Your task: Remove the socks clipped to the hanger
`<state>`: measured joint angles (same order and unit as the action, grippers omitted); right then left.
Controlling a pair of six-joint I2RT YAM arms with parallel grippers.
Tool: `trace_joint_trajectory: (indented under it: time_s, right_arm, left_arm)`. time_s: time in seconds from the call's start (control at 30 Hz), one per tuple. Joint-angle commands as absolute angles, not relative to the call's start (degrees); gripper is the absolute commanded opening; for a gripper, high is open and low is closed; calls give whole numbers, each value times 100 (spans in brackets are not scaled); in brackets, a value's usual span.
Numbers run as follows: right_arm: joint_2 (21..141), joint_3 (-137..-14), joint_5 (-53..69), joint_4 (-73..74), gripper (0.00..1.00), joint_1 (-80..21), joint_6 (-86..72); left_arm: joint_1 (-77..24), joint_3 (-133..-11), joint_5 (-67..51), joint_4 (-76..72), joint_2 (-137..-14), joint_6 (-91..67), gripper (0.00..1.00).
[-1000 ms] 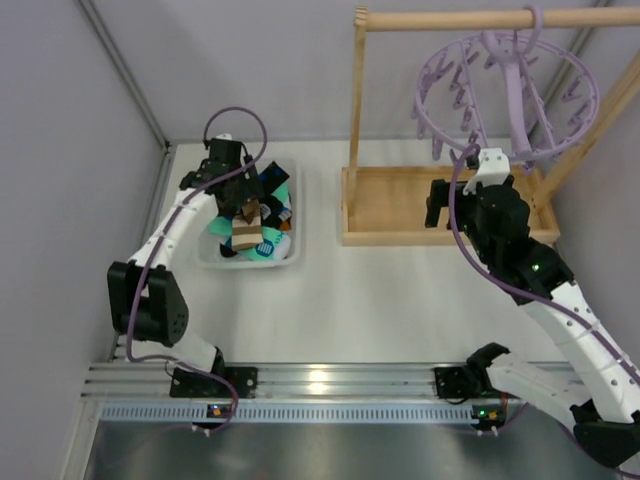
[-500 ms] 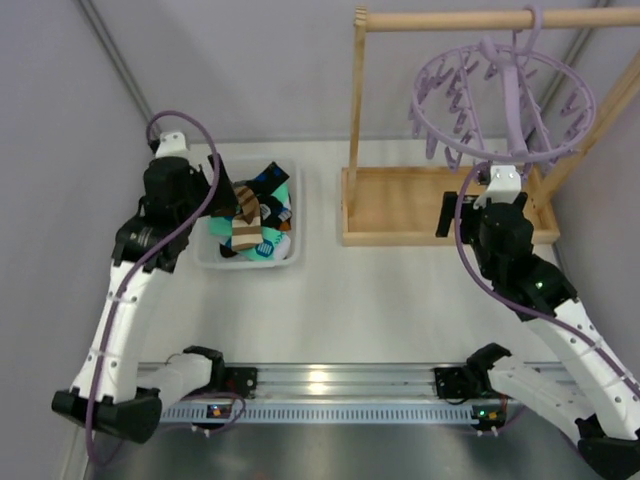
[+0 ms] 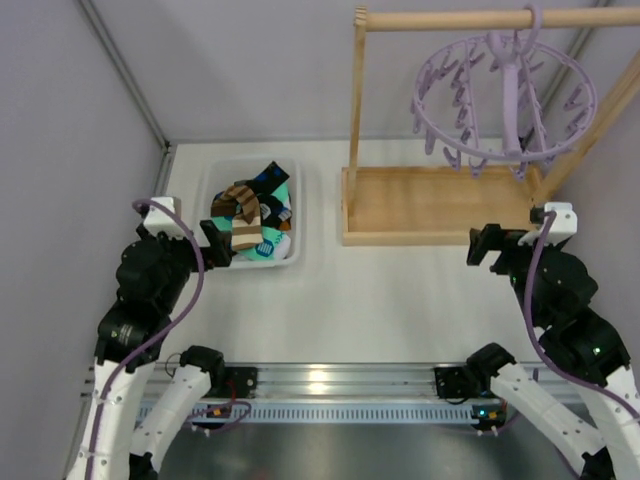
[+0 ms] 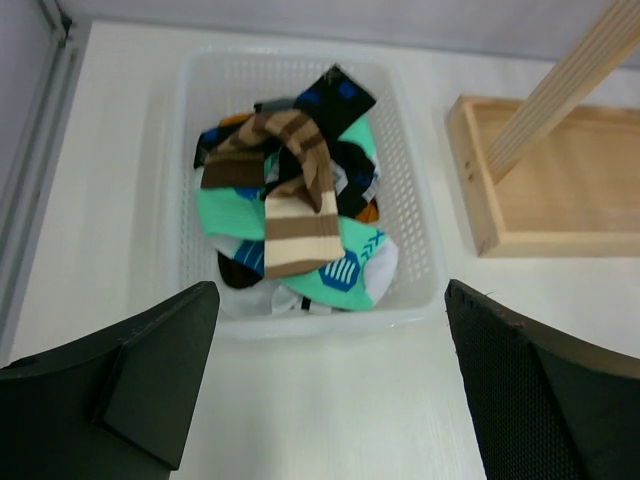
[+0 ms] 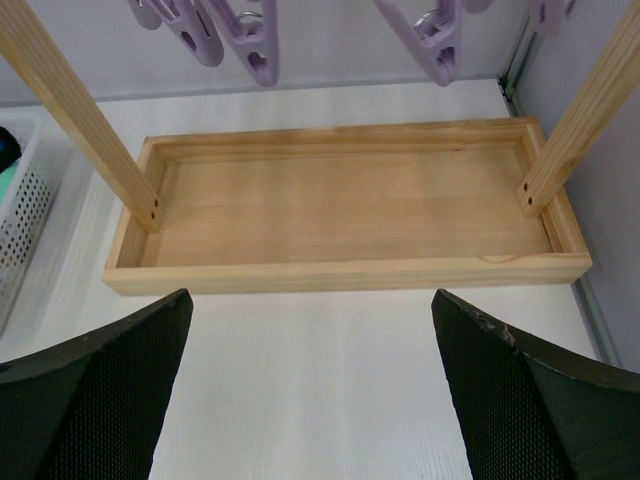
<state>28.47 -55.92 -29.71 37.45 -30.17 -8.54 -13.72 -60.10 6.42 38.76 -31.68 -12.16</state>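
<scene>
Socks (image 4: 228, 213) are lying heaped in a white mesh basket (image 4: 418, 190) at the far left of the worktop (image 3: 380, 300): teal ones, black ones with blue marks, and a brown striped sock (image 4: 295, 215) draping over the top of the pile. The left pincer (image 4: 327, 320) is hovering at the basket's near edge, fingers standing wide apart and gripping nothing, its camera looking down onto the heap. The hanger (image 3: 505, 95), a round lavender ring, is hanging by its hook from the wooden rail (image 3: 450, 20) at the far right, its clips (image 5: 245, 40) dangling above the shallow wooden tray (image 5: 350, 200) that forms the base of the frame. The right pincer (image 5: 310, 300) is hovering high above the worktop, on the near side of that tray, fingers also spread wide with nothing between them, well below the ring and not touching it. Both arms are sitting folded back toward their bases, each one well apart from the other, with bare worktop showing between them.
</scene>
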Motion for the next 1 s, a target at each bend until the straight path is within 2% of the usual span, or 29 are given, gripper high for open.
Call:
trace_joint_trajectory:
  time_s: [0.0, 0.57, 0.97]
  right_arm:
    - [2524, -5563, -2856, 4139, 100, -2962, -704]
    - [2109, -5458, -3155, 4632, 99, -2962, -615]
    - [2127, -5353, -2988, 4500, 99, -2971, -633]
  left_arm:
    - [-1389, -5503, 841, 3516, -3173, -1344, 98]
    - [-1389, -4703, 1160, 3349, -3068, -1582, 98]
    - [-1389, -4667, 1309, 3314, -2953, -1600, 98]
